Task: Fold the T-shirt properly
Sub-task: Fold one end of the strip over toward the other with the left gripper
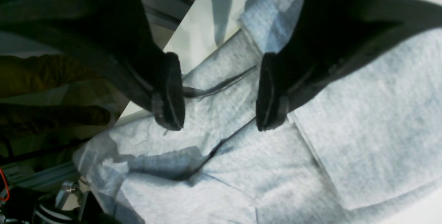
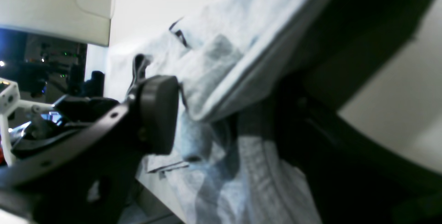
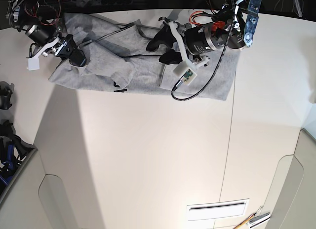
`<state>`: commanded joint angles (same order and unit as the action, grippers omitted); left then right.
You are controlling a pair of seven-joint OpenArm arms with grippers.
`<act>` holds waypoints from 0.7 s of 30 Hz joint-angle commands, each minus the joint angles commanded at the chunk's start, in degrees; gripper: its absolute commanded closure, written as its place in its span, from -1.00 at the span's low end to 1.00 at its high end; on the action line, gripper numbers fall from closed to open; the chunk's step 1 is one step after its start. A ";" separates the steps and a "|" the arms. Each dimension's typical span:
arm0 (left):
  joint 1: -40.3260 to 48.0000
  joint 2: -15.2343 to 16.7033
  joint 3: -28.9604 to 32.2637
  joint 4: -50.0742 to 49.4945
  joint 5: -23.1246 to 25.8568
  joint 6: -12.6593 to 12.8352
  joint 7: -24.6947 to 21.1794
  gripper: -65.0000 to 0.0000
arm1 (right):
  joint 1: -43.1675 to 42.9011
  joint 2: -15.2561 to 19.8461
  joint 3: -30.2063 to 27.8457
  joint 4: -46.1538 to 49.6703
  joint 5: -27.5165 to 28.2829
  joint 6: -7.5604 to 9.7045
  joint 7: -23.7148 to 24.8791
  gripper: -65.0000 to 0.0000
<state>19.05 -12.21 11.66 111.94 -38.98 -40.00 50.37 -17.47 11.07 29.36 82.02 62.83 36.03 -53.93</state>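
The heather-grey T-shirt (image 3: 138, 71) lies crumpled and partly folded at the far edge of the white table. My left gripper (image 3: 159, 47) is open just above the shirt's upper middle. In the left wrist view its two fingertips (image 1: 221, 93) stand apart over creased cloth (image 1: 362, 113), holding nothing. My right gripper (image 3: 76, 57) is at the shirt's left end. In the right wrist view (image 2: 224, 117) its jaws are wide apart, with a hemmed fold of the shirt (image 2: 221, 61) lying between them. Bits of black lettering (image 2: 178, 32) show.
The white table (image 3: 148, 155) stretches towards the near side. The left arm's black cable (image 3: 197, 88) loops over the shirt's right part. Dark gear (image 3: 7, 140) sits at the left edge. Pens (image 3: 252, 220) lie at the near right corner.
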 joint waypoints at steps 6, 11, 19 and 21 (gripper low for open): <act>-1.57 -0.02 -0.15 0.46 0.02 0.00 -1.44 -0.11 | 0.81 0.02 -1.57 0.00 -6.14 -0.02 3.61 1.00; -2.23 -0.02 -1.73 3.21 0.04 0.00 -1.25 -0.10 | 3.15 1.38 -1.27 0.04 -10.56 -0.04 3.85 1.00; -1.86 -0.02 -17.59 6.78 0.28 0.00 0.26 0.14 | 3.80 9.27 0.98 0.04 -10.51 -0.09 4.04 1.00; -0.98 -0.04 -21.16 6.38 0.28 0.00 0.81 0.31 | 3.80 10.80 2.19 0.04 -10.43 -0.11 4.04 1.00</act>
<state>18.06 -12.25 -9.50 118.32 -38.70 -40.00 51.18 -13.67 21.87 31.55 82.06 52.40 35.92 -49.89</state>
